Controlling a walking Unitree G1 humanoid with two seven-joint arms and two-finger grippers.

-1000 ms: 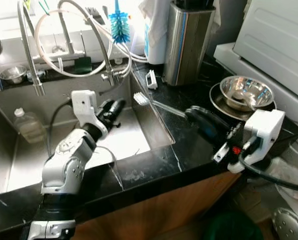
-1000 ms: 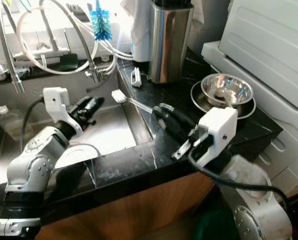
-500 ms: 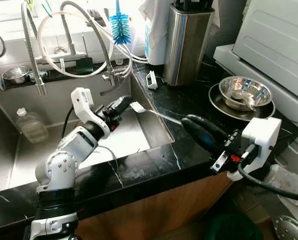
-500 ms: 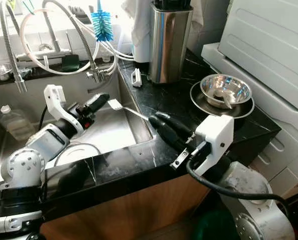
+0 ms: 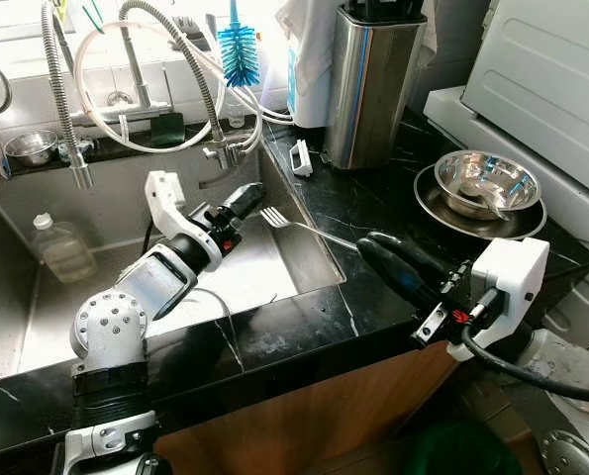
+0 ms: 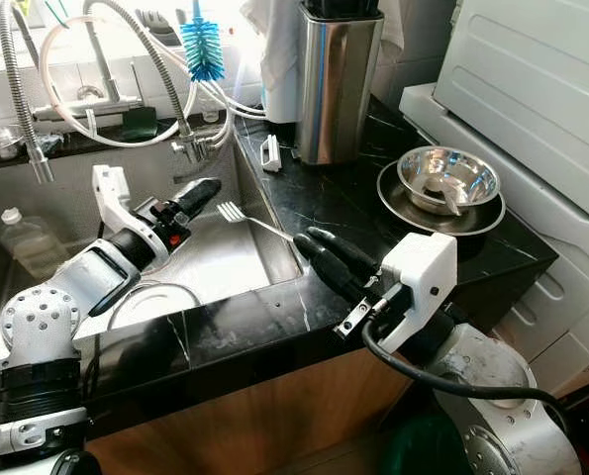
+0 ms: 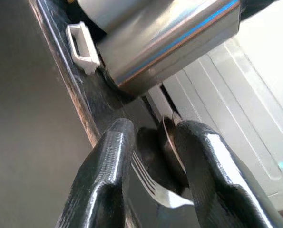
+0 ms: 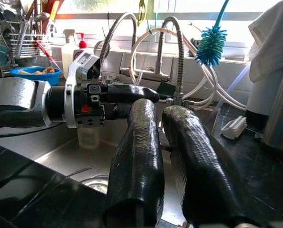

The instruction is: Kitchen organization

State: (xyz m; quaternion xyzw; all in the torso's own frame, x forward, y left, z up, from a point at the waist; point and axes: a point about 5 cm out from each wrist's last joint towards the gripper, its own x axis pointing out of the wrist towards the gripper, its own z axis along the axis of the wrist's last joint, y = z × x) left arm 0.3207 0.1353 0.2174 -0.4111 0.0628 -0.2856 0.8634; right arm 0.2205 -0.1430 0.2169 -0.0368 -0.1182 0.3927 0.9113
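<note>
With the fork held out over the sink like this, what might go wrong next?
1. The right end effector pinches only the handle tip of the fork; the long overhang may let it twist or slip into the sink.
2. The left end effector, fingers apart, sits close beside the tines; a misjudged closing might knock the fork loose.
3. Swinging the fork rightward risks hitting the steel bowl.

Faucet hoses point(image 5: 190, 74) over open sink point(image 5: 37, 317)

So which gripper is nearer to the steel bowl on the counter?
Right. The right gripper is over the counter beside the steel bowl; the left gripper is over the sink, farther away.
</note>
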